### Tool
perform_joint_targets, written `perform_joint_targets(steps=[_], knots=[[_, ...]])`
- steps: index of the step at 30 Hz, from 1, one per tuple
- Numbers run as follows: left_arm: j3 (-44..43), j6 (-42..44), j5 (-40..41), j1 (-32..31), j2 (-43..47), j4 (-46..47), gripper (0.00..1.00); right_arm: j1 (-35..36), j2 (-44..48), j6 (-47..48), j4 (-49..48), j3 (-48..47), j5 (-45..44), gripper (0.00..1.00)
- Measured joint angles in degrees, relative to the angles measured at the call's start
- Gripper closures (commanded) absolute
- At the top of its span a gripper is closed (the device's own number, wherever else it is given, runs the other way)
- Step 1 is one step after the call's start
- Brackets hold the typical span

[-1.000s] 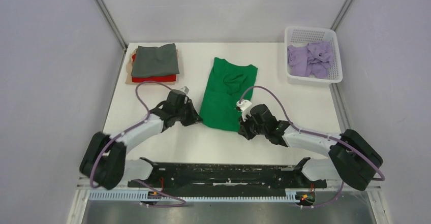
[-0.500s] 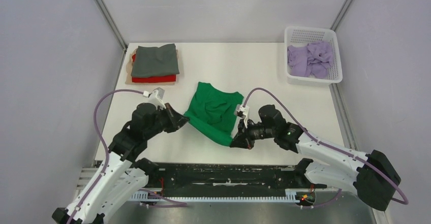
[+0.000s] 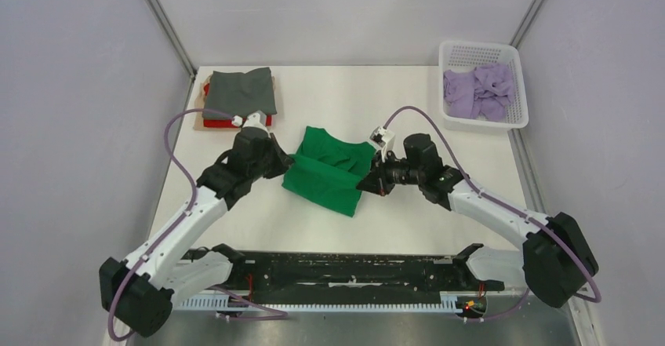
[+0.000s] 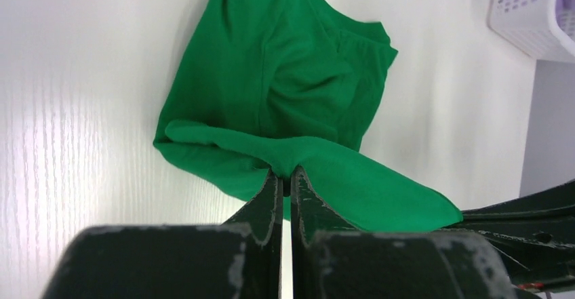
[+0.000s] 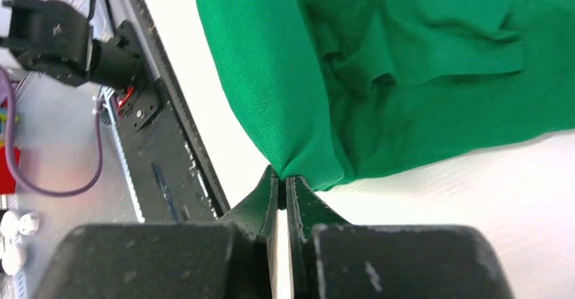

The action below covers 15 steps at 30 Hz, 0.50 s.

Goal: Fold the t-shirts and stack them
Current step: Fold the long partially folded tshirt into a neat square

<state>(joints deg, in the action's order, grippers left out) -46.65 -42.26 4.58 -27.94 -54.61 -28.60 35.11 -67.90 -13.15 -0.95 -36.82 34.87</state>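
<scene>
Left pincer (image 3: 288, 163) and right pincer (image 3: 365, 182) apparently grip green t-shirt (image 3: 325, 178).

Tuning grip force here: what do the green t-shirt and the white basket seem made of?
The bright green t-shirt looks like soft, matte knit cloth, likely cotton: it creases and drapes. The white latticed basket looks like rigid moulded plastic, faintly glossy, with perforated walls.

middle t-shirt (image 3: 323, 180): bright green, plain
top t-shirt of stack (image 3: 241, 91): dark grey
second t-shirt of stack (image 3: 216, 122): red
t-shirts in basket (image 3: 478, 91): lilac
basket (image 3: 478, 52): white, small holes
table (image 3: 329, 95): white
</scene>
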Motion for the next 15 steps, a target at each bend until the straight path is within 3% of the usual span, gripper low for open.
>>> perform_joint_targets(steps=[15], knots=[[-12.13, 4.15, -0.42, 3.78, -25.09, 10.43, 0.98, -9.68, -12.55, -0.15, -2.38, -8.24, -0.07, 1.00]])
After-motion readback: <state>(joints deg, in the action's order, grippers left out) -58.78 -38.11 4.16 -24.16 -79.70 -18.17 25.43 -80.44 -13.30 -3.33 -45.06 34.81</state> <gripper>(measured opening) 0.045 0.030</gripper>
